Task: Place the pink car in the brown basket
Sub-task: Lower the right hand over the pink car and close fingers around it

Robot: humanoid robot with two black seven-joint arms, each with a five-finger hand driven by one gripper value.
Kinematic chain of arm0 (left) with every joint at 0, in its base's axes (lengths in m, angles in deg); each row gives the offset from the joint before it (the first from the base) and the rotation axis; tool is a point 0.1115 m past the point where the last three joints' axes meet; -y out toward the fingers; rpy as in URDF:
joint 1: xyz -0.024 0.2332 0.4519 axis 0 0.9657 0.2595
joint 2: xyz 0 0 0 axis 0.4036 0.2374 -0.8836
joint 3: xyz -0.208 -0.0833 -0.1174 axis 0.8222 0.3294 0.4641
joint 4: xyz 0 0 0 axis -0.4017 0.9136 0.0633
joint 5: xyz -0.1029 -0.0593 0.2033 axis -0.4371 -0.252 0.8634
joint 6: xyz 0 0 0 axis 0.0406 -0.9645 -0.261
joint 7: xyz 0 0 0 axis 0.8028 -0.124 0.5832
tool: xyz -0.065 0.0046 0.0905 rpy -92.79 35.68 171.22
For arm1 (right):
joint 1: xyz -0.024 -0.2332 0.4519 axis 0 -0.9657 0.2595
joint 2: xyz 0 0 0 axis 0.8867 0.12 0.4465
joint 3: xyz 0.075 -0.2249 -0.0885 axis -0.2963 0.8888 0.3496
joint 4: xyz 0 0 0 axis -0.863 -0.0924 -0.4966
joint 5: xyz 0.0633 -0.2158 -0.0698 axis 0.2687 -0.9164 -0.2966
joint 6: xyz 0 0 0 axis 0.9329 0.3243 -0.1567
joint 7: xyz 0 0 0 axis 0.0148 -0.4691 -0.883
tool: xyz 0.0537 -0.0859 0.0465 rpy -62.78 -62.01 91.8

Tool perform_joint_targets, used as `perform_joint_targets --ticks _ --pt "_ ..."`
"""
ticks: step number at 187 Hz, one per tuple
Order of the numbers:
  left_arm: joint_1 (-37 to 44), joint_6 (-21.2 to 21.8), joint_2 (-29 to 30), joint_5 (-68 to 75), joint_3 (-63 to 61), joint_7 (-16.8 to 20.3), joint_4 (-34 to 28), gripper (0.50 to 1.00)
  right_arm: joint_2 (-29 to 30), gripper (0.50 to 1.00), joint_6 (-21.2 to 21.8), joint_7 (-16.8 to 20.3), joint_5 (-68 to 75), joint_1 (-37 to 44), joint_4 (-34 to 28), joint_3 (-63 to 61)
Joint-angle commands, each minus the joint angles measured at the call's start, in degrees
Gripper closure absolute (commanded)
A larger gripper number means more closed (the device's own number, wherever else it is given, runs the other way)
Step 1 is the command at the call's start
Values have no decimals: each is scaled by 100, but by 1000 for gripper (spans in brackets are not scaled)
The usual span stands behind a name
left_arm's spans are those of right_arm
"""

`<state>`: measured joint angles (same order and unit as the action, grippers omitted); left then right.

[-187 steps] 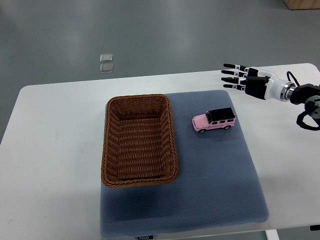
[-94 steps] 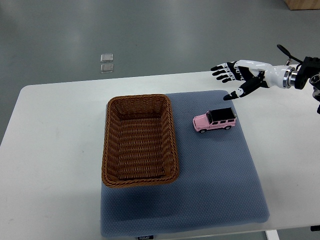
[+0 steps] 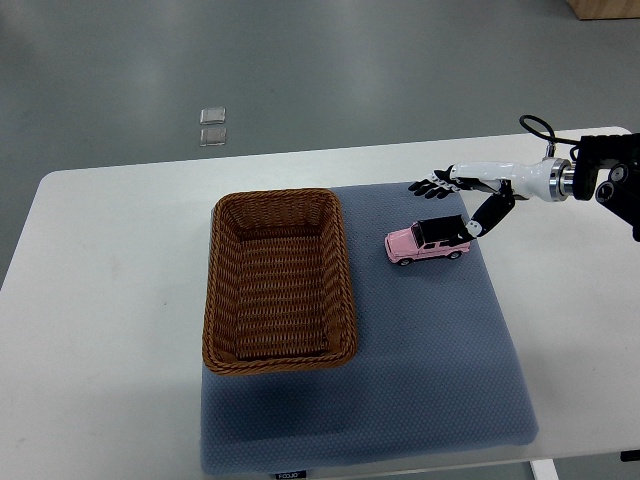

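Closest to the robot's side, the blue-grey mat (image 3: 420, 380) spreads over the white table (image 3: 100, 320), its front edge almost at the table's near edge. On the left part of the mat sits the brown wicker basket (image 3: 279, 279), a rectangular one with its long side running away from the robot; nothing lies inside it, only the woven bottom shows.

To the right of the basket and a bit further back, the pink car (image 3: 429, 241) stands on its wheels on the mat, apart from the basket's rim. It has a black roof and its nose points toward the basket.

Right at the car's rear and just above it is the right hand (image 3: 463, 196), on an arm that comes in from the right edge. The fingers (image 3: 428, 186) are spread wide and stretched out flat over the far side of the car, while the thumb (image 3: 484, 219) drops down toward the car's rear end; whether it touches the roof I cannot tell. The hand grips nothing.

Beyond the table, on the grey floor, lie two small clear square pieces (image 3: 212, 127), one behind the other.
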<state>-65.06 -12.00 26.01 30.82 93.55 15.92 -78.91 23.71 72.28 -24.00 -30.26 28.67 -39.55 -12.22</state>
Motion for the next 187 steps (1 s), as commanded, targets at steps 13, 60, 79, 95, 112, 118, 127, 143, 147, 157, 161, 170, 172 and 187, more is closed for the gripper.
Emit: perform_joint_targets --ticks 13,60,79,95,112,118,127,143,147,157,161,170,172,187 --pt "0 0 0 7 -1 -5 0 500 95 585 -552 0 -7 -5 9 434" --pt "0 0 0 -2 8 -5 0 500 288 587 -851 9 -7 -22 123 522" --pt "0 0 0 -2 -1 4 0 500 367 587 -1009 18 -7 -48 150 628" --pt "0 0 0 -2 8 4 0 500 437 589 -1238 18 -7 -66 246 777" --pt "0 0 0 -2 8 4 0 500 499 591 -1378 18 -7 -66 308 953" --pt "0 0 0 7 8 -5 0 500 499 591 -1405 18 -7 -66 325 979" --pt "0 0 0 -2 8 3 0 500 499 593 -1405 18 -7 -66 325 997" --pt "0 0 0 -2 -1 4 0 500 499 599 -1413 9 -7 -66 325 997" --pt "0 0 0 -2 8 4 0 500 499 603 -1413 9 -7 -66 325 997" --pt "0 0 0 7 -1 -5 0 500 499 638 -1413 9 -7 -66 325 1005" --pt "0 0 0 -2 -1 4 0 500 499 664 -1413 9 -7 -66 334 1005" --pt "0 0 0 -2 8 4 0 500 499 707 -1422 9 -7 -66 334 1014" --pt "0 0 0 -2 -1 4 0 500 499 709 -1422 9 -7 -66 334 1014" --pt "0 0 0 -2 -1 -5 0 500 499 762 -1431 9 -7 -66 334 1014"
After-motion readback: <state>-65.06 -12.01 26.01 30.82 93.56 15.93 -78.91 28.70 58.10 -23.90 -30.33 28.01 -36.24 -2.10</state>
